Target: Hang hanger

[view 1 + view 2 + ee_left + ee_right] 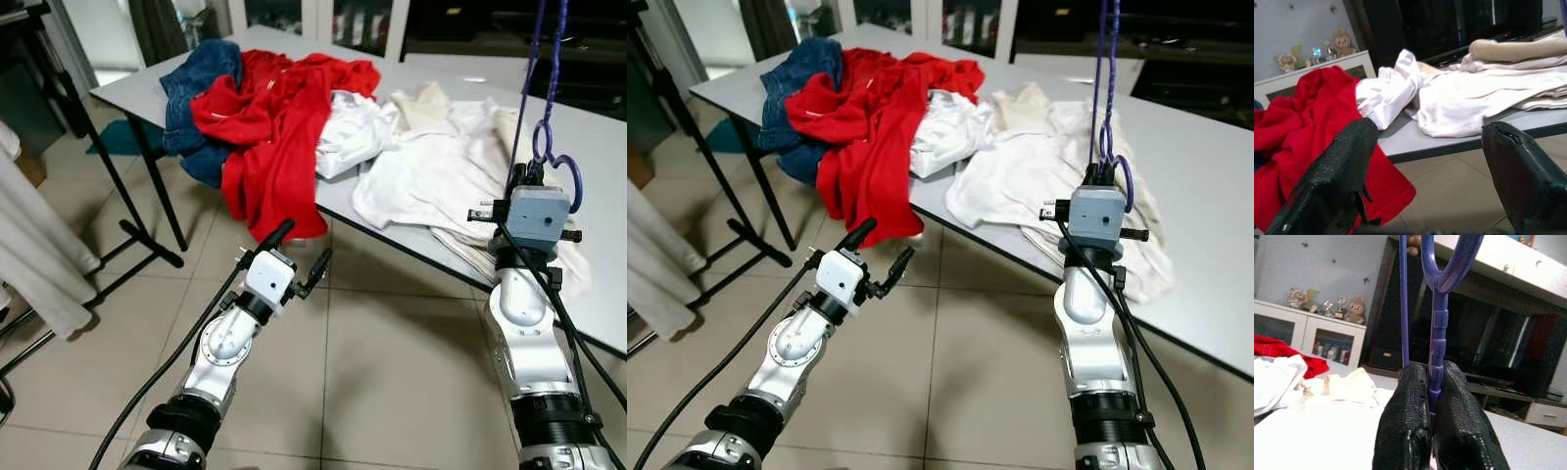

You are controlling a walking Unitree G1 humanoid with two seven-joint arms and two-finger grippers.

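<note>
- Right gripper [1435, 418] points forward, tipped slightly up, its textured black fingers [1403, 426] pinched tight on the ribbed stem of the purple plastic hanger [1436, 323], which rises above the fingertips.
- Head view adds the hanger's curled hook beside the grey wrist block, over the grey table [607, 166].
- Left gripper [304, 247] is held forward and low over the tiled floor [392, 343], fingers spread wide, gripping nothing.
- Between and beyond those fingers: the table edge, a draped red cloth [1312, 122] and crumpled white garments [1474, 103].
- Farther off lies folded blue denim [196, 88].
</note>
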